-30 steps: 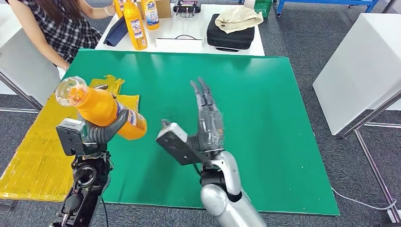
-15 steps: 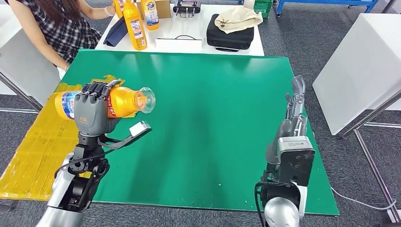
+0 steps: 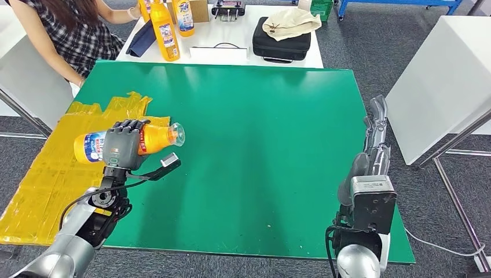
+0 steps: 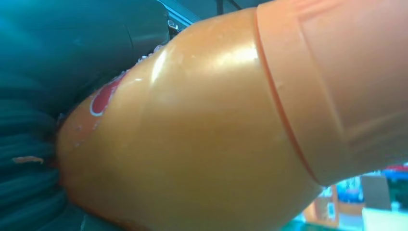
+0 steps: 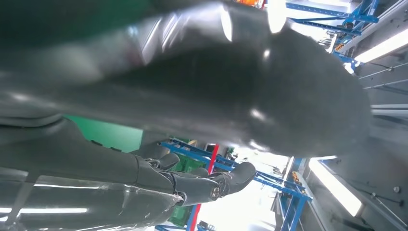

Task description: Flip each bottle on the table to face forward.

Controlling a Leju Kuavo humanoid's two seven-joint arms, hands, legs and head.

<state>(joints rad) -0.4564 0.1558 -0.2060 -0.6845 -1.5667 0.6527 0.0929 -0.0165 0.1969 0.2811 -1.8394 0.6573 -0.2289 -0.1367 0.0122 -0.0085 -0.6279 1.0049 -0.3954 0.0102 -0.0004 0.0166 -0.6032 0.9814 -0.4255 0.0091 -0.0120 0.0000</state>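
Since the earlier frame we lowered the orange plastic detergent bottle (image 3: pixel 130 141) toward the green table mat (image 3: pixel 249 145); left hand (image 3: pixel 121 149) gripped its middle, long axis sideways, cap rightward. Right hand (image 3: pixel 373 139) held nothing, fingers extended, far off.

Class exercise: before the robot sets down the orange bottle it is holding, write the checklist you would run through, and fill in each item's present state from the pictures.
1. Grip: left robot hand wraps around the orange bottle mid-body: ok.
2. Bottle off the green table, lying sideways, cap pointing to the robot's right: ok.
3. Label facing forward: cannot tell.
4. Bare table surface to the right of the bottle for setting down: ok.
5. Right robot hand at the table's right edge, fingers straight, holding nothing, well away from the bottle: ok.
6. Person at the far left corner, away from the bottle: ok.
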